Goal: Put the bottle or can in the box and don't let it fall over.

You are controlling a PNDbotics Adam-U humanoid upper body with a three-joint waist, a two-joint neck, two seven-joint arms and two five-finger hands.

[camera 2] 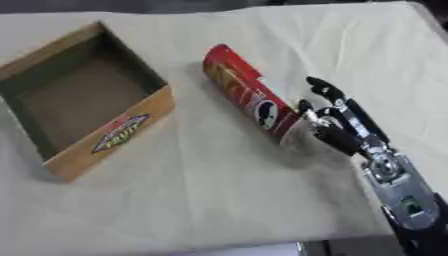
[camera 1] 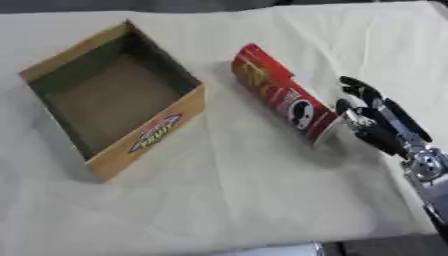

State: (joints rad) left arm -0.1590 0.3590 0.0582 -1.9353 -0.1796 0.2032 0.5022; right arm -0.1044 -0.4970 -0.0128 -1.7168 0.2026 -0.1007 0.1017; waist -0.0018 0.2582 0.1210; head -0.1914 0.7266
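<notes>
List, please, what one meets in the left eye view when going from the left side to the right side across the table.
Open cardboard box → red can lying on its side → right hand at the can's near end. The box and can lie on the white cloth.

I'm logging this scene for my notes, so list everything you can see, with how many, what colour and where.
Can: one, red tube with a pale end, lying on its side at the table's middle, right of the box.
Box: one, open-topped brown cardboard with a logo on its near wall, on the left, nothing in it.
Tablecloth: one, cream, wrinkled, covering the table.
Right hand: one, black with a silver wrist, coming in from the lower right, at the can's near end; fingers bent toward the can, but whether they grip it is unclear.
Left hand: not visible in either view.
</notes>
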